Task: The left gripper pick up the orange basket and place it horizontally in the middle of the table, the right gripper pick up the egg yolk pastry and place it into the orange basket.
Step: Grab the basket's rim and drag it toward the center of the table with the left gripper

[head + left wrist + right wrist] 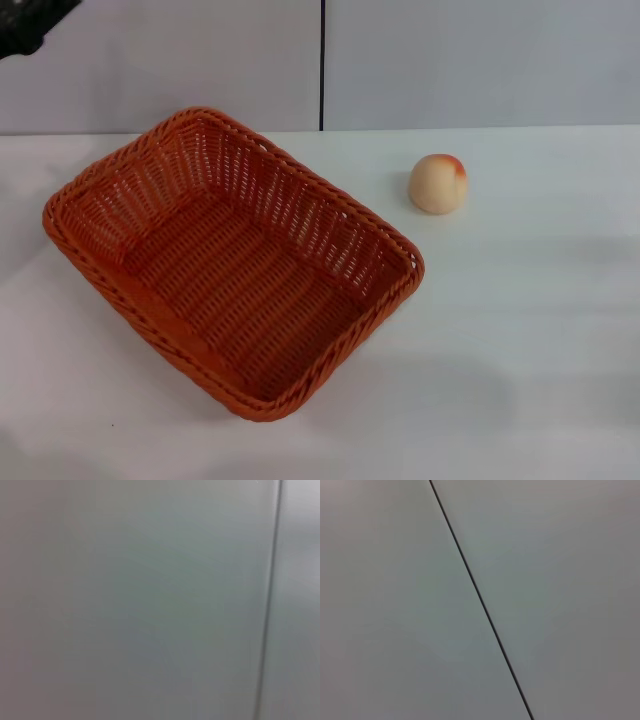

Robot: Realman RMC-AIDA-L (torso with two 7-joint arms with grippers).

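A: Left pincer [35, 25]? Just a dark shape up at eleven o'clock; can't tell its spread.

B: Woven orange basket [230, 260] sits skewed on the white counter [520, 330]; round egg yolk pastry [438, 183] apart at two o'clock.

Basket: the orange basket [235, 262] sits skewed on the table [520, 330], long axis running ten to four o'clock, empty.
Pastry: the egg yolk pastry rests at two o'clock from it, apart.
Corner: dark shape, eleven o'clock, cannot tell what.
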